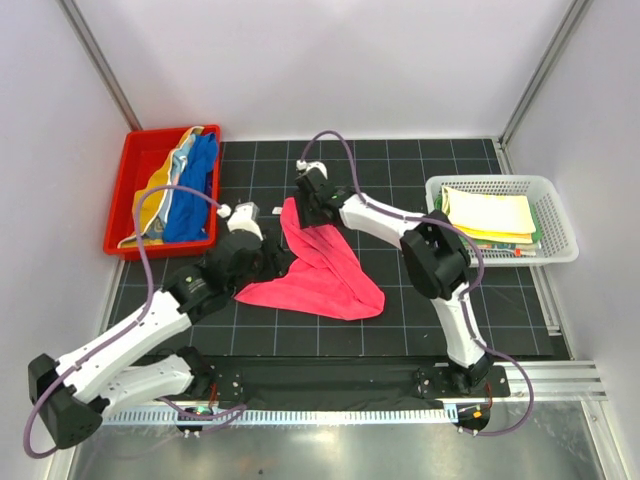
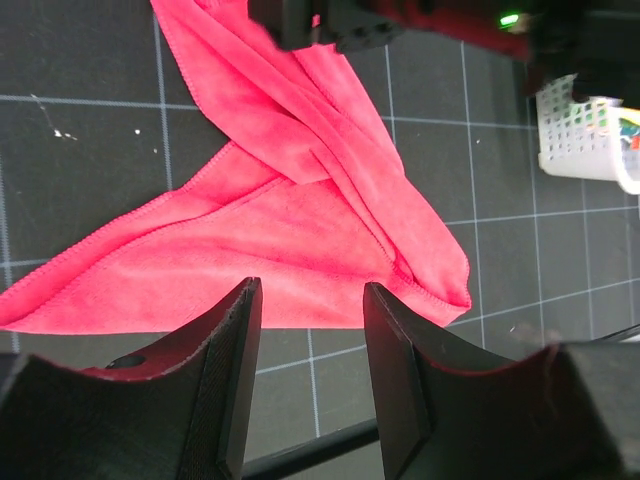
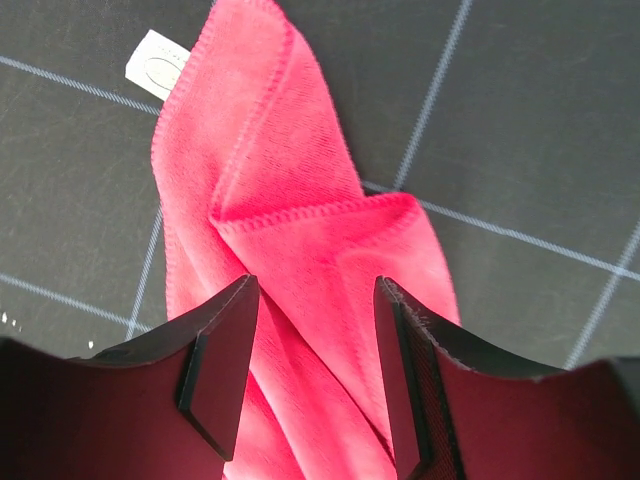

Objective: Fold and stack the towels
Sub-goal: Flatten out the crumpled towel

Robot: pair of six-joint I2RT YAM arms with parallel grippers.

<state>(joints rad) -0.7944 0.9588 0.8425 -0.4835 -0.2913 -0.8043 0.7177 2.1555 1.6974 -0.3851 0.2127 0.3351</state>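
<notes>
One pink-red cloth towel (image 1: 325, 275) lies loose on the worktop between the two arms, spread wide at its near end and gathered to a narrow twisted ridge at its far end. There are two containers. A red plastic bin (image 1: 148, 158) at the far left holds a jumble with a blue towel (image 1: 195, 195), a yellow towel (image 1: 150, 210) and a pale one (image 1: 183, 160). A white mesh basket (image 1: 555, 215) at the right holds a flat stack topped by a pale yellow folded towel (image 1: 490, 212), with a green edge (image 1: 536, 222) showing beneath.

The left gripper (image 1: 268, 262) sits at the towel's left edge. In its wrist view (image 2: 308, 290) the jaws stand apart and hold nothing, the towel (image 2: 300, 230) lying just beyond them. The right gripper (image 1: 303, 212) is over the narrow far end. Its wrist view (image 3: 315, 285) shows the jaws apart, straddling the folded ridge (image 3: 300, 250) without clamping it. A small white label (image 3: 155, 65) sticks out at the towel's tip.

The worktop is a black mat with a white grid (image 1: 400, 170), enclosed by plain white walls, with a metal rail (image 1: 560, 375) along the near edge.

How many towels the bin and the basket hold is hard to make out, since they overlap. The left wrist view cuts off the basket (image 2: 585, 140), and the right gripper's dark body hides the towel's far end there.
</notes>
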